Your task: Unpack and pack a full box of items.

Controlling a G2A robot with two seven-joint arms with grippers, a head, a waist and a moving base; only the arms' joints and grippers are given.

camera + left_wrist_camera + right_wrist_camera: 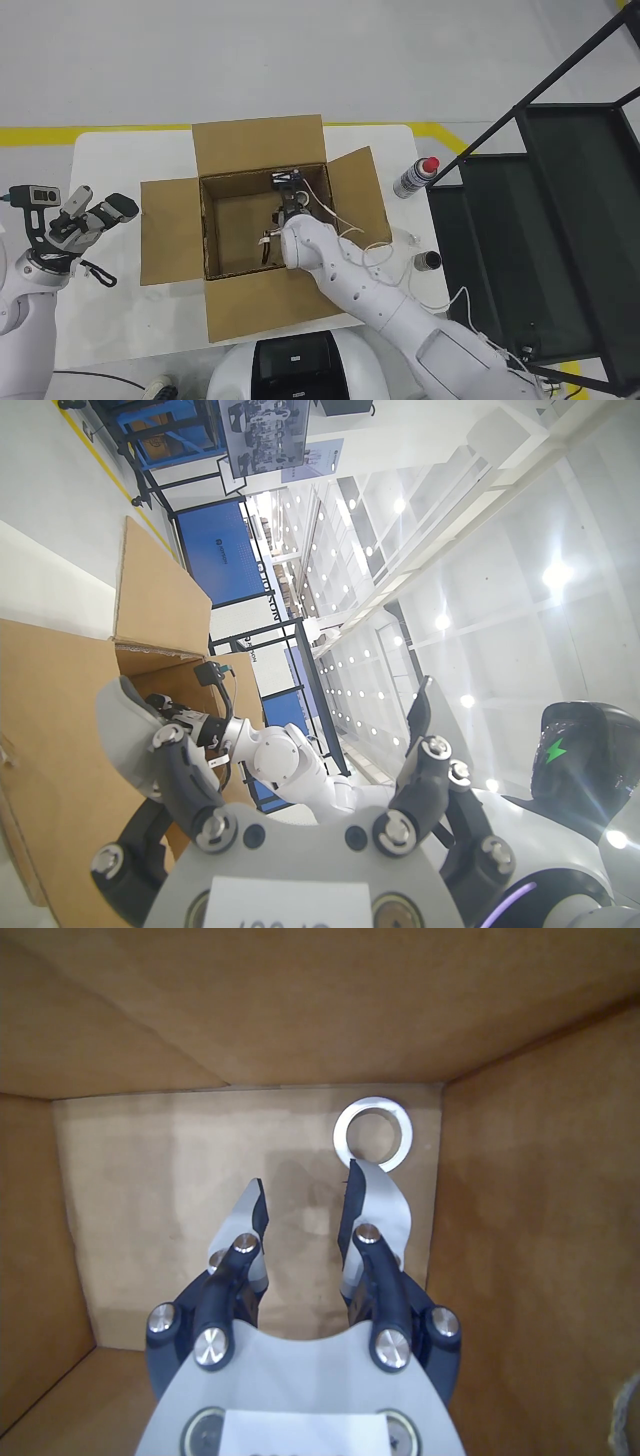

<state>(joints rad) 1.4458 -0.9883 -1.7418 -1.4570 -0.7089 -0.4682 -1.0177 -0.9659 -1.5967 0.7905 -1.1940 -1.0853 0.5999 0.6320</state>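
Box (258,148) sits mid desk (120,150), all four flaps folded out, so the inside can be reached from above. The right arm is down in it near the far wall. The right tool (306,1178) is open, jaws parted and holding nothing, aimed at a pale ring (340,1135) lying flat on the box floor in a corner. One fingertip sits at the ring's rim; contact unclear. The ring looks like the last item inside, so unpacking is probably near done. It's flat and close to two walls, so likely an awkward pick with little room for the jaws. The left tool (100,205) is parked over the desk's left edge, well apart from the box, fingers spread wide and empty, probably to keep out of the way. Red-capped can (415,178) stands by the desk's right edge towards the far corner, and a dark-capped item (427,261) stands at the same edge nearer the robot. The desk is plain white; grey floor with a yellow line (100,132); black rack (560,200) to the right
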